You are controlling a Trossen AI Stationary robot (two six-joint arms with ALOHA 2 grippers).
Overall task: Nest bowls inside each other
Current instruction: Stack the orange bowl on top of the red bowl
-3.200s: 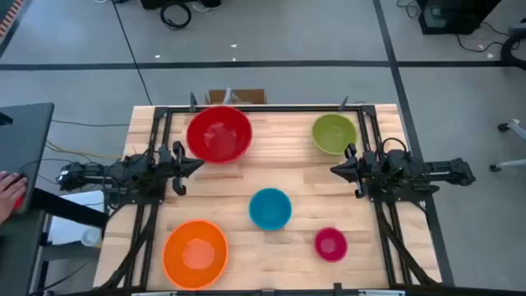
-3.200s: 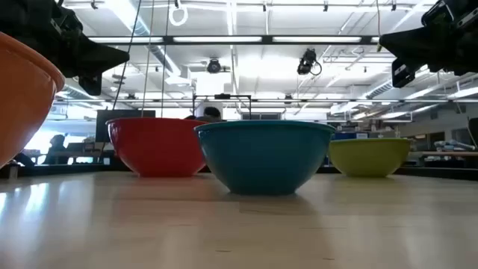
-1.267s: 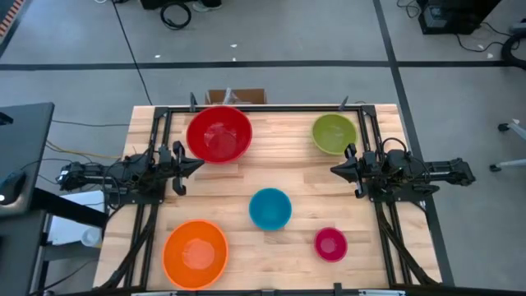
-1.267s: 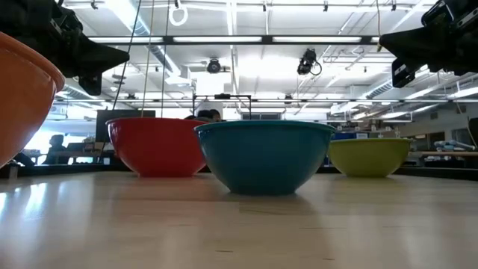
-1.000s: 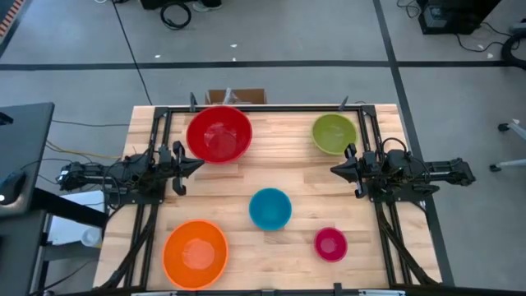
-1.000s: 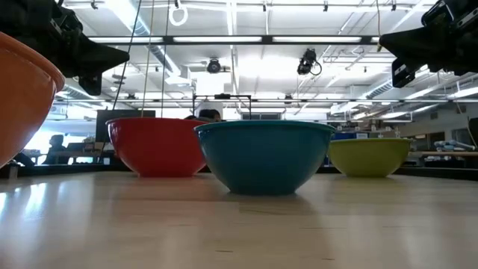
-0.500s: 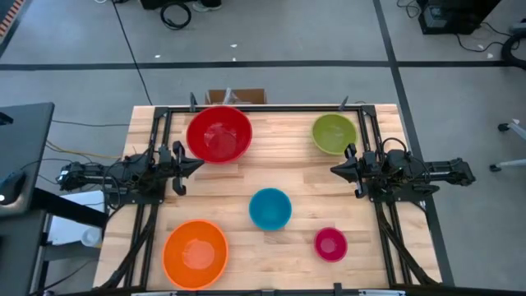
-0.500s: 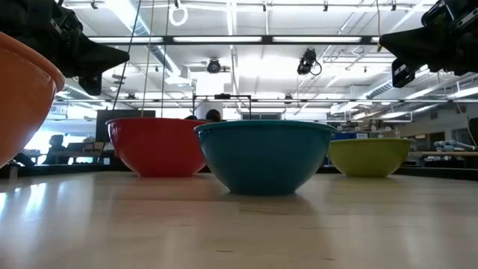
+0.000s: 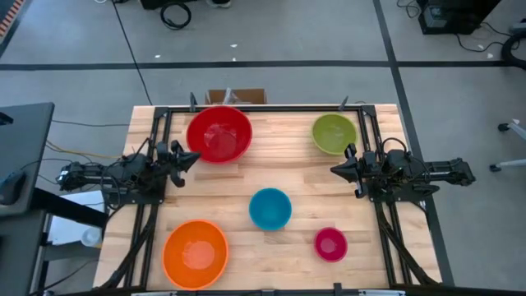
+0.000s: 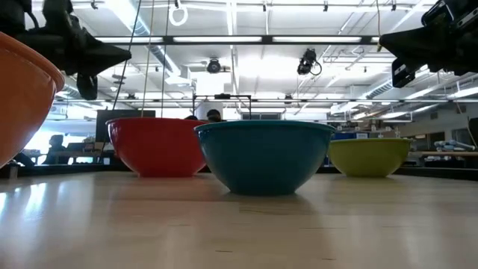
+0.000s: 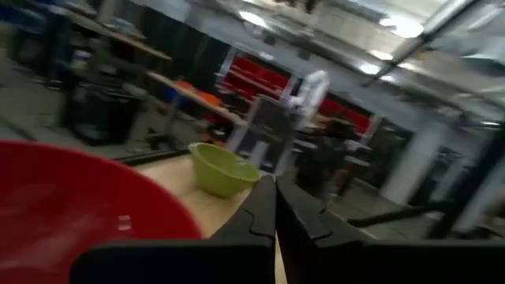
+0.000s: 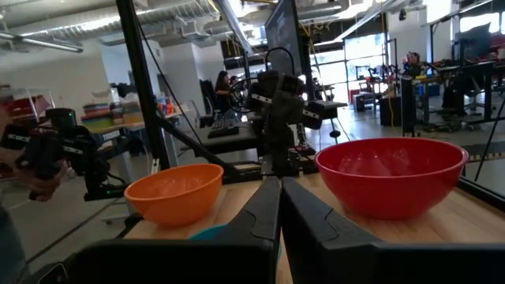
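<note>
Five bowls stand apart, each on its base on the wooden table (image 9: 271,168): red (image 9: 219,134) at the far left, lime green (image 9: 334,133) at the far right, blue (image 9: 270,208) in the middle, pink (image 9: 330,244) near right, orange (image 9: 196,253) near left. My left gripper (image 9: 196,154) hovers shut at the table's left edge, pointing level at the red bowl's near side (image 11: 79,197). My right gripper (image 9: 334,170) hovers shut at the right edge, just near of the green bowl. Neither gripper touches anything.
Black frame rails (image 9: 156,205) run along the table's left and right sides under each arm. A dark desk (image 9: 25,156) stands left of the table. The right wrist view shows a person (image 12: 24,170) beyond the table's left side. Bare wood lies between the bowls.
My left gripper has rolled about its own pointing line, and its tip has swung slightly toward the far edge and the red bowl. It stays shut above the same spot. The bowls and my right arm have kept still.
</note>
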